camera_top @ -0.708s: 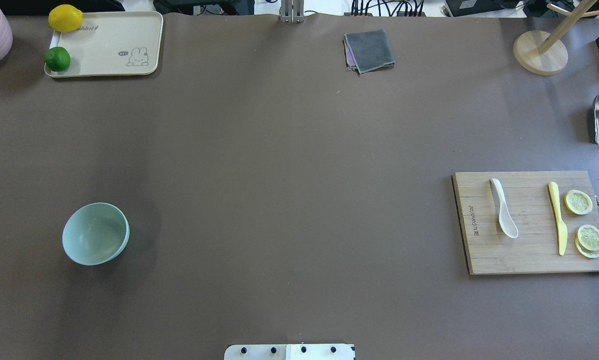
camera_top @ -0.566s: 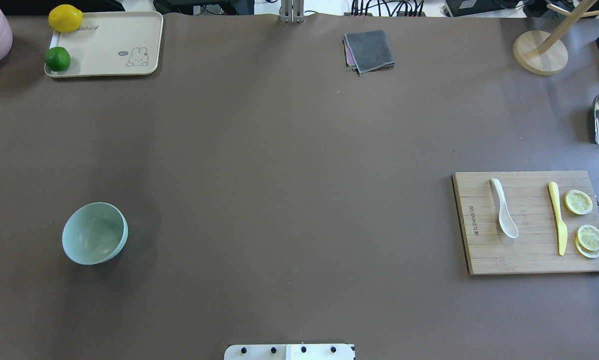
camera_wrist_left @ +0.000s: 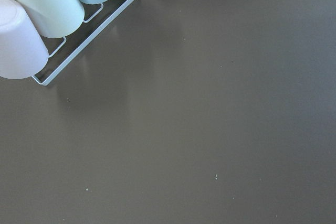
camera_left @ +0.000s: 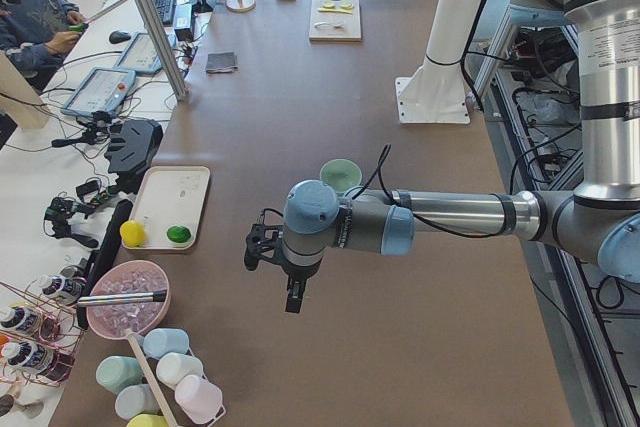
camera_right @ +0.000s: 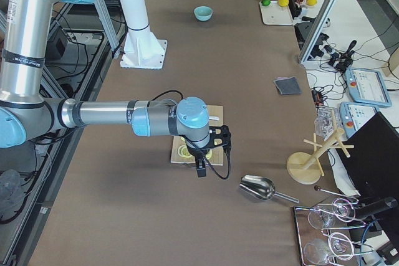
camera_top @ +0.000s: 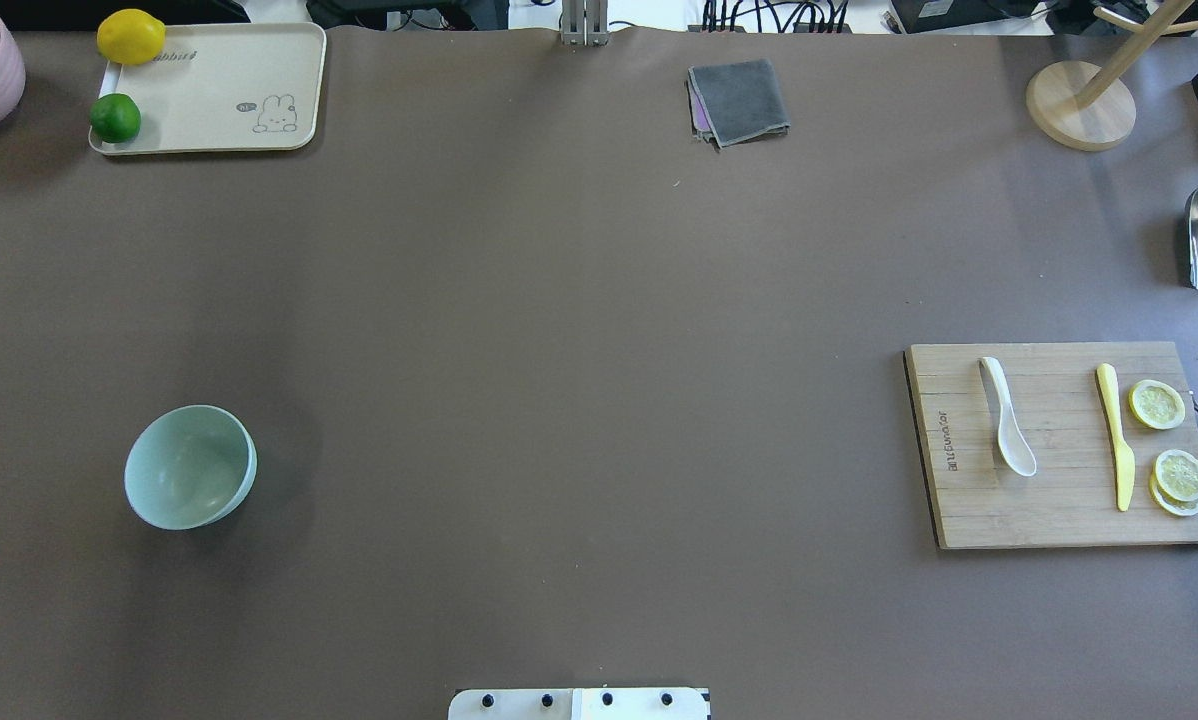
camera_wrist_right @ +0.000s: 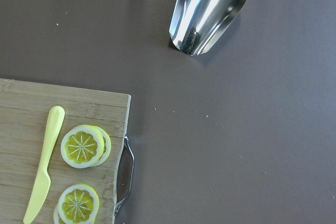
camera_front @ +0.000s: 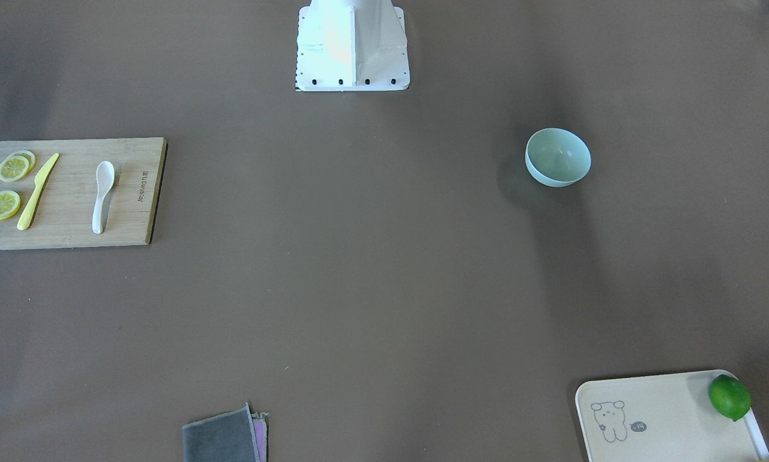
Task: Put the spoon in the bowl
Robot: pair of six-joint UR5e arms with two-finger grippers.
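The white spoon [camera_top: 1007,430] lies on a wooden cutting board [camera_top: 959,510] at the table's right, scoop toward the robot; it also shows in the front view [camera_front: 102,196]. The mint-green bowl [camera_top: 189,467] stands upright and empty on the table's left [camera_front: 558,157]. The left gripper [camera_left: 292,302] hangs above the table's left end, well beyond the bowl [camera_left: 340,174]. The right gripper [camera_right: 199,171] hangs over the cutting board's outer end. Both show only in the side views, so I cannot tell whether they are open or shut.
A yellow knife [camera_top: 1114,435] and lemon slices [camera_top: 1157,404] share the board. A metal scoop [camera_wrist_right: 210,11] lies beyond it. A tray [camera_top: 249,60] with a lemon and a lime, a grey cloth [camera_top: 739,100], a wooden stand [camera_top: 1079,105] and a cup rack [camera_wrist_left: 84,40] line the edges.
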